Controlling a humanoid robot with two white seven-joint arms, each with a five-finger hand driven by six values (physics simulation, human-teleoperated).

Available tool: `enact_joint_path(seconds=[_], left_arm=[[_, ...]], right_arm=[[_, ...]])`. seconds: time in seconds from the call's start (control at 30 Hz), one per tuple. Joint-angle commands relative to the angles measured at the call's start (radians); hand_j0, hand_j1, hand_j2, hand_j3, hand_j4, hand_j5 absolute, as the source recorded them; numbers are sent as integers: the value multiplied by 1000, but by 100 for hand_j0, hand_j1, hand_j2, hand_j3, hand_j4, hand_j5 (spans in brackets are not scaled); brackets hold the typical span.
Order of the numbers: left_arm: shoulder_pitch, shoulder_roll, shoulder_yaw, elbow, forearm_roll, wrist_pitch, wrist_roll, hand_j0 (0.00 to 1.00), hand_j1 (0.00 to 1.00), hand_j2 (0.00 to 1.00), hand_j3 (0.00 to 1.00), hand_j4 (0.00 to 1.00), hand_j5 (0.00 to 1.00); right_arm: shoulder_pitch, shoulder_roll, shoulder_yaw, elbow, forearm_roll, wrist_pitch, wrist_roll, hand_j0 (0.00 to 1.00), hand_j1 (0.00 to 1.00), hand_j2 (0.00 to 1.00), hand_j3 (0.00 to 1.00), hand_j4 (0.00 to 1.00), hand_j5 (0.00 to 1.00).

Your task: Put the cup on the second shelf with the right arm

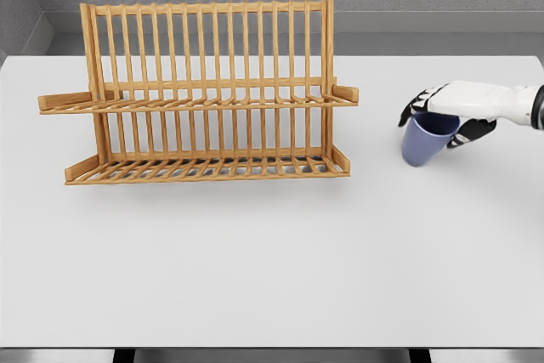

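The right hand (446, 112), white-backed with dark fingers (414, 108), is curled around the rim of a blue-violet plastic cup (427, 139), fingers on the cup's left side and thumb on its right, closed on it. The cup hangs below the palm, tilted, its base near the white tabletop (272, 269); whether it touches is unclear. The forearm enters from the right edge, roughly level. The two-tier slatted wooden dish rack (204, 95) stands well apart to the left.
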Motion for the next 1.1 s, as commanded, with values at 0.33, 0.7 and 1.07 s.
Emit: enact_joint_path(seconds=[0.33,0.7,1.07], left_arm=[[0,0,0,0,0,0,0,100,100,100,100,100,100],[0,0,0,0,0,0,0,100,100,100,100,100,100],[0,0,0,0,0,0,0,100,100,100,100,100,100]], right_arm=[[-63,-7,-13,-6,-7,3,0,67,67,67,67,67,67],[-103,-9,-48,-9,-9,3,0,67,67,67,67,67,67],[-147,-6,-72,-57,-10,3,0,67,67,67,67,67,67]])
